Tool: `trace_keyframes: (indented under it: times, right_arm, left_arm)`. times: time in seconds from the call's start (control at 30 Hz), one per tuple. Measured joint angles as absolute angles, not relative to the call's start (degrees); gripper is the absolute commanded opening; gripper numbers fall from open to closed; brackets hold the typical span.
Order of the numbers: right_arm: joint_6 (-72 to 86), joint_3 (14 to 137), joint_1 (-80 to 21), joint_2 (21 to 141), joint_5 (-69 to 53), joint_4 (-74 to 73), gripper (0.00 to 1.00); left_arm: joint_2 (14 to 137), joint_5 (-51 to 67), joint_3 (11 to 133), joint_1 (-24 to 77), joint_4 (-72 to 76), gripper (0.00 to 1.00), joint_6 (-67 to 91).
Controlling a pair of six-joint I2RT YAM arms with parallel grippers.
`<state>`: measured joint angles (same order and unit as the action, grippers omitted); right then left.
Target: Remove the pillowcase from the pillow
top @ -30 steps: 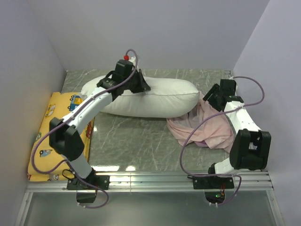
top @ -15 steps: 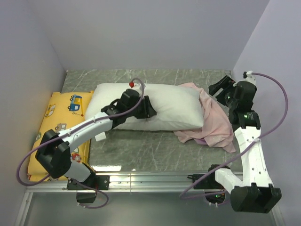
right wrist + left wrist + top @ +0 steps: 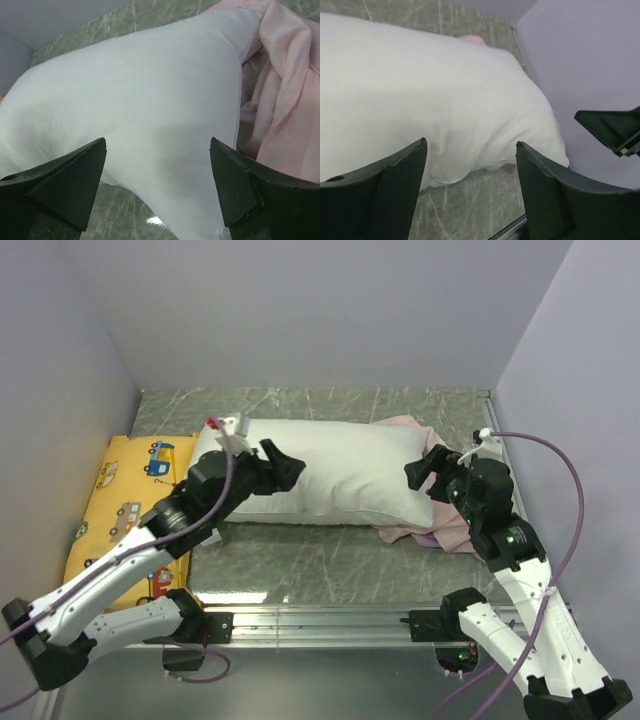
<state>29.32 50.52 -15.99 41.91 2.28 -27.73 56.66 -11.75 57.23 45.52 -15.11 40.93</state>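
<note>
The plain white pillow lies flat across the middle of the table, bare of its cover. The pale pink pillowcase is crumpled against the pillow's right end, its inner side showing. My left gripper hovers open over the pillow's left part; in its wrist view the pillow fills the frame beyond the spread gripper. My right gripper stands open above the pillow's right end, nothing between its fingers. The pillowcase's printed side is hidden.
A yellow cushion printed with cartoon vehicles lies along the left wall. Grey walls close in the left, back and right of the marbled table. A metal rail with both arm bases runs along the near edge.
My left gripper opened and let go of the pillow, which dropped flat on the table. Both arms drew back toward the near edge, and the right gripper opened wider.
</note>
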Motion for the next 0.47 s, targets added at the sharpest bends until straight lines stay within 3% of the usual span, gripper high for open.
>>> trace_keyframes:
  times: [0.17, 0.47]
  right_arm:
    - [29.21, 49.58, -17.02, 38.3, 5.1, -28.86, 0.92]
    - [28.47, 48.6, -17.12, 35.0, 8.12, -30.94, 0.94]
  left_arm:
    - [50.57, -17.37, 54.89, 45.54, -16.56, 0.76, 40.99]
    - [51.2, -18.94, 51.55, 45.54, -19.77, 0.74, 41.01]
